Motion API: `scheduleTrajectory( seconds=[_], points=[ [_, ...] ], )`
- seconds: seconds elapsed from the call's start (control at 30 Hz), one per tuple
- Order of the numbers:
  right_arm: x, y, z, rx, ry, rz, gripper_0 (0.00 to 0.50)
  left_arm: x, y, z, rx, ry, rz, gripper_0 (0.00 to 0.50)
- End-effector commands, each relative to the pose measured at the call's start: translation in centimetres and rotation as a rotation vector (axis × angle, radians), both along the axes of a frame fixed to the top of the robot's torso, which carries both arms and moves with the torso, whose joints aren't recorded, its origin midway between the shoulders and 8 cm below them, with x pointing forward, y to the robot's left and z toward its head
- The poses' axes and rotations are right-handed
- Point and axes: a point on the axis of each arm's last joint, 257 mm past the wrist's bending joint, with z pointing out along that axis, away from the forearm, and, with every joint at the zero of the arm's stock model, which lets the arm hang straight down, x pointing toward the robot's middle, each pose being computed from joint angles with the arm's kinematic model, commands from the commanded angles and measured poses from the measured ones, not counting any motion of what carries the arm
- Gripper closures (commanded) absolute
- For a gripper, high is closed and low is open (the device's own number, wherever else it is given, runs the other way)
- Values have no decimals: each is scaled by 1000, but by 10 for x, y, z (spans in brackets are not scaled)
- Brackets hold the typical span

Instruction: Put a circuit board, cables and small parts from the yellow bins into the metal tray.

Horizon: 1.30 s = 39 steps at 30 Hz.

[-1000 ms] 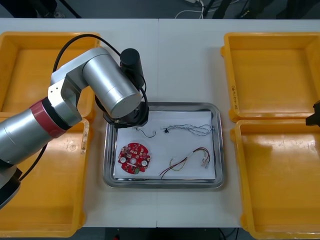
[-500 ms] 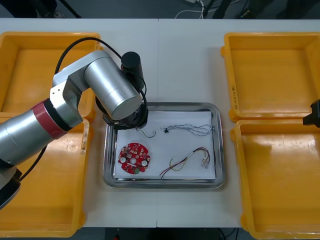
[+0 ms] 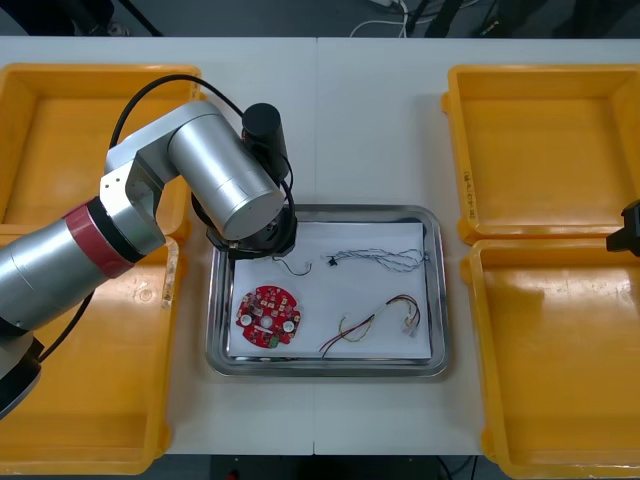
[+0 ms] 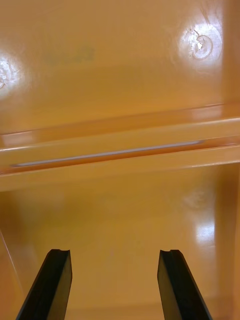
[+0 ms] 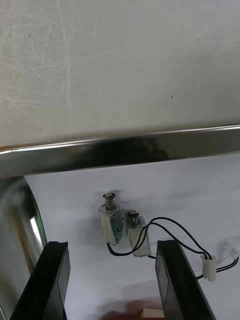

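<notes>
The metal tray (image 3: 437, 300) sits mid-table with a white inside. In it lie a round red circuit board (image 3: 268, 316), a twisted blue and white cable (image 3: 382, 258) and a red and yellow cable (image 3: 378, 320). My left arm (image 3: 215, 180) reaches over the tray's far left corner. There my left gripper (image 5: 112, 246) is open just above the lining. Small metal parts (image 5: 116, 226) with a thin black cable (image 5: 175, 236) lie loose between its fingers, near the tray rim (image 5: 125, 149). My right gripper (image 4: 114, 254) is open over a yellow bin (image 4: 120, 65), holding nothing.
Two yellow bins (image 3: 60, 140) stand at the table's left, the near one (image 3: 90, 400) partly under my left arm. Two more (image 3: 545, 140) stand at the right, where my right gripper (image 3: 628, 228) shows at the edge above the rims between them (image 4: 120, 150).
My left gripper has opened and let the small metal parts with the black cable down onto the tray lining. The left arm has barely shifted; the right arm has stayed put.
</notes>
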Motion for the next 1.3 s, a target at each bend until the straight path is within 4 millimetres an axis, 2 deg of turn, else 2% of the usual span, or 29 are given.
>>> scheduleTrajectory(
  seconds=[0.03,0.4,0.53,0.67,0.8,1.0,1.13,1.3],
  points=[
    [-2,-8,6,-28,-31,32,0,2,-27,32,-21,-34,-85,0],
    [-11,-8,-4,-26,-7,40,0,-14,-14,83,-39,-17,-79,0],
    [-13,-7,-5,-32,-7,45,0,-20,-3,104,-59,-2,-81,0],
    [-15,-5,-4,-35,-12,55,0,-26,17,126,-57,19,-96,0],
    [-16,-3,-5,-29,-9,59,0,-22,25,149,-76,-30,-120,0],
    [-17,-2,-7,-25,-5,62,0,-20,39,169,-90,-74,-131,0],
    [-18,-2,-8,-20,-1,58,0,-24,52,174,-116,-75,-129,0],
    [-20,-2,-8,-22,7,55,0,-26,83,174,-93,-91,-130,0]
  ],
)
